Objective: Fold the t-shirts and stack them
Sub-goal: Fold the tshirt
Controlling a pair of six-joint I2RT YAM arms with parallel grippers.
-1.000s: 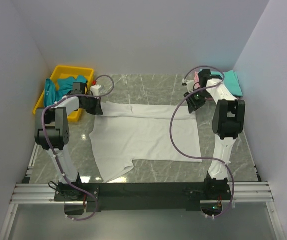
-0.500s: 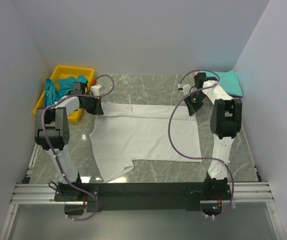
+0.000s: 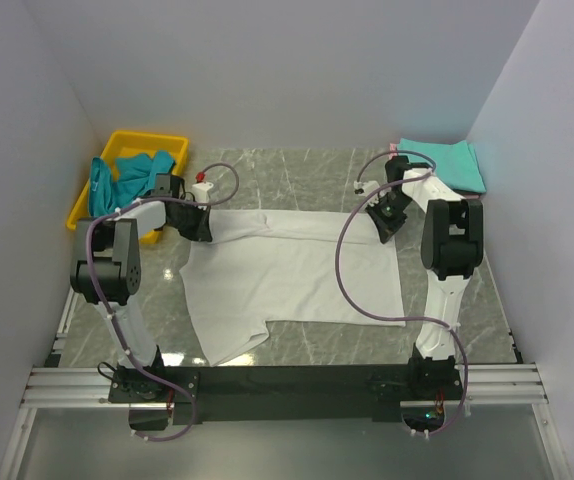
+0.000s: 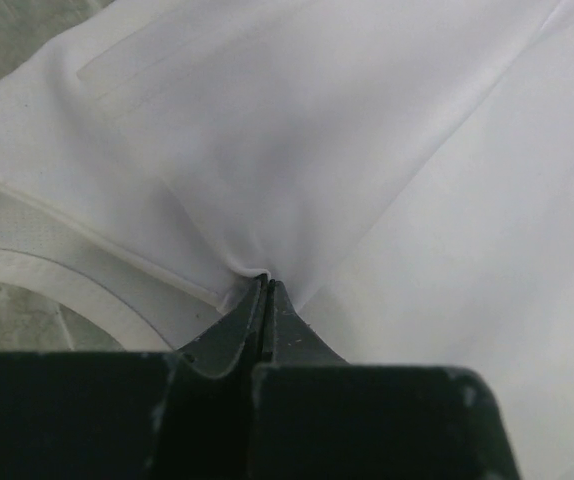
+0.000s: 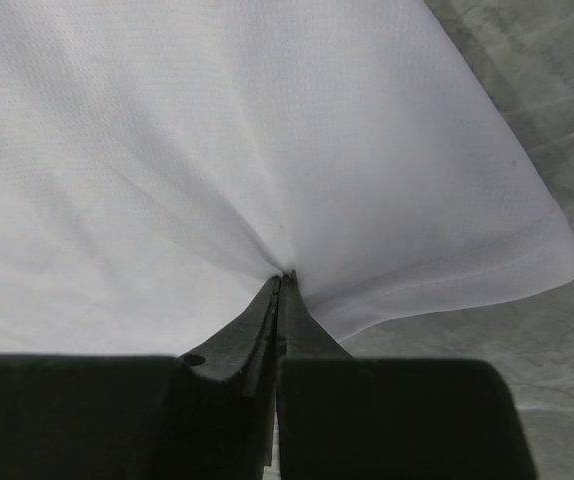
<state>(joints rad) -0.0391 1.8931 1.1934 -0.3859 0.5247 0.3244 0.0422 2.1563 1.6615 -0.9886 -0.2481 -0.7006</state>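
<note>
A white t-shirt [image 3: 292, 270] lies spread on the marble table. My left gripper [image 3: 204, 230] is shut on its far left edge; in the left wrist view the closed jaws [image 4: 265, 285] pinch a fold of white cloth [image 4: 367, 150]. My right gripper [image 3: 382, 232] is shut on the shirt's far right corner; in the right wrist view the tips [image 5: 285, 277] bite the fabric [image 5: 217, 130] near its hem. A teal t-shirt [image 3: 132, 170] lies in the yellow tray. A folded teal t-shirt [image 3: 457, 162] lies on a pink one [image 3: 395, 151] at the back right.
The yellow plastic tray [image 3: 172, 144] stands at the back left by the wall. White walls close in left, back and right. The arm bases sit on a black rail [image 3: 287, 380] at the near edge. Purple cables loop over both arms.
Both grippers have moved slightly nearer, dragging the shirt's far edge toward the front. The far edge now sits slightly closer, and the left gripper is slightly nearer the front.
</note>
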